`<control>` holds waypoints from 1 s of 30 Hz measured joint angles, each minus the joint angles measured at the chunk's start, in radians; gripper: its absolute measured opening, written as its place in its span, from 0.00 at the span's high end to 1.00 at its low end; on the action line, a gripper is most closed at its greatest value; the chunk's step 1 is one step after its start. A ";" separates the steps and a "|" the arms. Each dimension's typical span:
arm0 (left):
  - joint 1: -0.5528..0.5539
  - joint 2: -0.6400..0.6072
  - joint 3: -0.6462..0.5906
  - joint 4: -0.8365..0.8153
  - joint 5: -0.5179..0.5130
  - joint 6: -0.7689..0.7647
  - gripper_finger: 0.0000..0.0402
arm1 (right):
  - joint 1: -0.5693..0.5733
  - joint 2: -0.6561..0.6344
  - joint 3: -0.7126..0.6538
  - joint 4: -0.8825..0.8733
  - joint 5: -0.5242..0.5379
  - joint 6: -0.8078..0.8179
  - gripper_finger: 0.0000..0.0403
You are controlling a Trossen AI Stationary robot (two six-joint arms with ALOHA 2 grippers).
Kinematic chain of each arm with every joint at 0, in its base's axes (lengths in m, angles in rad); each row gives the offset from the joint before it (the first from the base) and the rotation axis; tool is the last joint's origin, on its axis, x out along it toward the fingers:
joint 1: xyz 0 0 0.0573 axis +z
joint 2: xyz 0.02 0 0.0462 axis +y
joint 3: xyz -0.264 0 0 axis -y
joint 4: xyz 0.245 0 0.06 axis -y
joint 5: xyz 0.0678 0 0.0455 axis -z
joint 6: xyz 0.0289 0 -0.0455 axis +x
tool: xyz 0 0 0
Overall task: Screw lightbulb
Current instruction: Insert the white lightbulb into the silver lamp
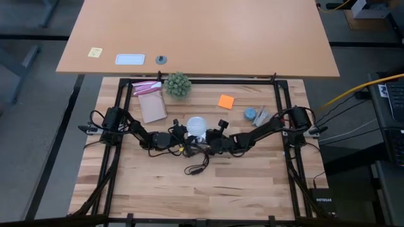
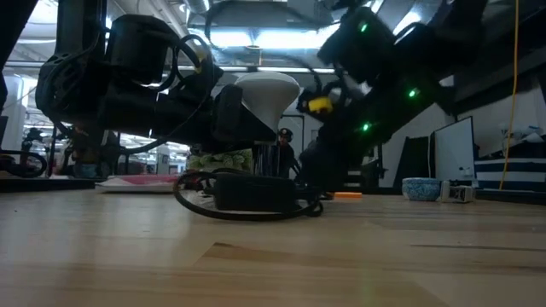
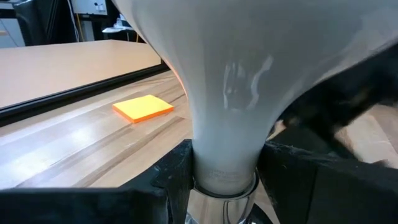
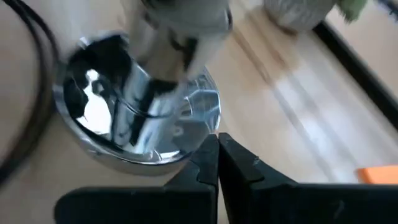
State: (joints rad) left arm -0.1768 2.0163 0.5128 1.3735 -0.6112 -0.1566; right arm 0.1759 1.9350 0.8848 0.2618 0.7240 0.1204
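Clamped at its neck between the left pincer's (image 3: 221, 180) fingers, the lightbulb (image 3: 249, 74) stands upright over the socket (image 4: 134, 121). Right pincer (image 4: 217, 163), closed and empty, moves beside the socket. Seating looks underway; next, turn the bulb.

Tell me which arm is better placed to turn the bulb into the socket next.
Left, probably. Its claw grips the neck of the bulb above the socket. The right claw is shut and empty beside the socket.

A robotics lab or workshop; a butcher-block workbench (image 1: 240, 183) in a black frame, loose cables (image 1: 353, 91) at right, a whiteboard (image 2: 454, 147) and ceiling strip lights (image 2: 256, 36) behind.
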 joint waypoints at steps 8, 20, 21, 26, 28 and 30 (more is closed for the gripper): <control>0.000 0.000 0.000 0.000 -0.004 0.000 0.62 | 0.079 -0.081 0.000 -0.003 0.041 -0.028 0.98; 0.000 0.000 0.000 -0.001 -0.006 0.000 0.62 | 0.119 -0.111 0.001 0.023 -0.559 -0.015 0.98; 0.000 0.000 0.000 -0.001 -0.006 0.000 0.62 | 0.118 -0.111 0.001 0.025 -0.576 -0.015 0.98; 0.000 0.000 0.000 -0.001 -0.006 0.000 0.62 | 0.118 -0.099 0.002 0.021 -0.582 0.003 0.98; 0.000 0.000 0.000 -0.001 -0.006 0.000 0.62 | 0.116 -0.076 0.002 0.016 -0.573 0.017 0.98; 0.000 0.001 0.000 -0.001 -0.006 0.000 0.62 | 0.111 -0.052 0.001 0.001 -0.544 0.034 0.98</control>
State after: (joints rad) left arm -0.1764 2.0174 0.5129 1.3727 -0.6174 -0.1570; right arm 0.2865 1.8826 0.8860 0.2629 0.1798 0.1546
